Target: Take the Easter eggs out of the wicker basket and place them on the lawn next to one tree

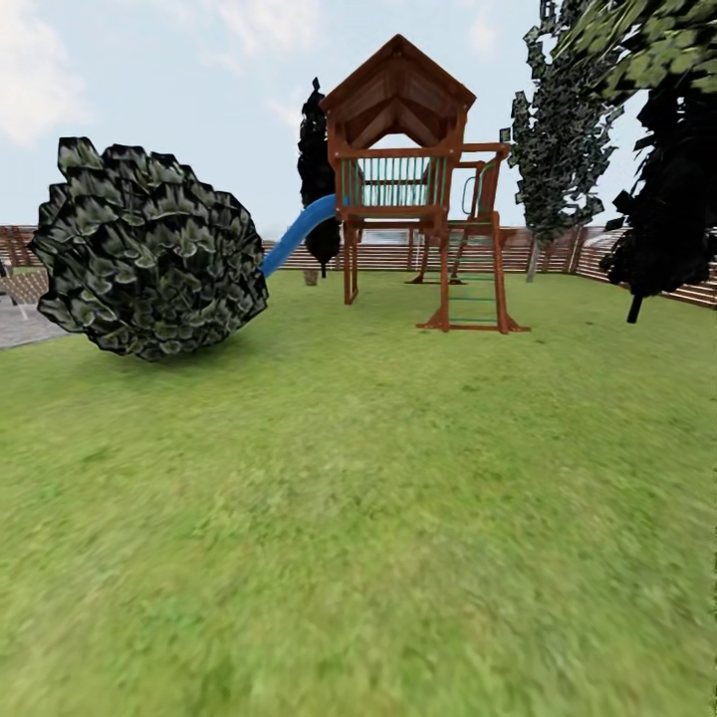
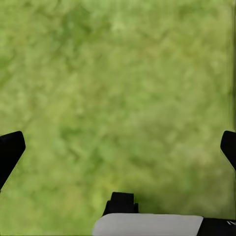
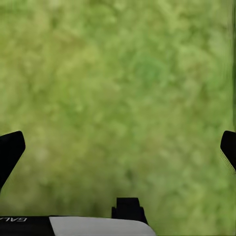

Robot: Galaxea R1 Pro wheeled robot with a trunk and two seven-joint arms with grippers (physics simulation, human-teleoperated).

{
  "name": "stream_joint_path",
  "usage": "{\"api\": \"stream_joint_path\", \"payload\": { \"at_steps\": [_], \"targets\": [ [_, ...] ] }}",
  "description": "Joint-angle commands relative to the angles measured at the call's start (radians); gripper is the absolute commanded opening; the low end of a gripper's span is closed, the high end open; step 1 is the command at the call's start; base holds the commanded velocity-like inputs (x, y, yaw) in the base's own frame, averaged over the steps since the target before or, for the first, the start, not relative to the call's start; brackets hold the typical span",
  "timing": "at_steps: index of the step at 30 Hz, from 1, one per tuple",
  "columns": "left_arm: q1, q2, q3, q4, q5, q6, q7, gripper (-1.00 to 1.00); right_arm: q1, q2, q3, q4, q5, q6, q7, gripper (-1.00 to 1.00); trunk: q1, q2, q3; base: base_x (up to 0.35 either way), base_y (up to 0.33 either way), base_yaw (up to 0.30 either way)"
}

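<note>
The Easter eggs and the wicker basket are out of view. The lawn [image 1: 378, 498] stretches ahead in the head view. Right of the playset by the fence stands a tree [image 1: 558, 129] with a pale, straight trunk [image 1: 535, 261] and mottled green-white leaves. Over bare grass, my left gripper [image 2: 118, 147] is open, its dark fingertips [image 2: 10, 147] wide apart with nothing between them. My right gripper [image 3: 118, 147] is open the same way above grass, fingertips [image 3: 10, 147] spread and empty.
A big dark leafy bush [image 1: 149, 249] sits on the left. A wooden playset [image 1: 408, 179] with a blue slide [image 1: 299, 234] stands in the middle distance. A black-trunked dark tree [image 1: 662, 199] is at the right edge. A slatted wooden fence [image 1: 558, 249] bounds the garden.
</note>
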Motion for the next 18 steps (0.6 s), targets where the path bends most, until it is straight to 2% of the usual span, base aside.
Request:
{"api": "stream_joint_path", "payload": {
  "at_steps": [1,18],
  "targets": [
    [0.000,0.000,0.000,-0.001,-0.001,-0.001,0.003,1.00,-0.001,0.000,0.000,0.001,0.001,-0.003,-0.001,1.00,0.001,0.000,-0.001,0.335,0.000,-0.138],
    [0.000,0.000,0.000,-0.001,-0.001,-0.001,0.003,1.00,-0.001,0.002,0.002,0.004,-0.001,-0.003,-0.001,1.00,0.001,0.000,-0.001,0.335,0.000,-0.034]
  ]
}}
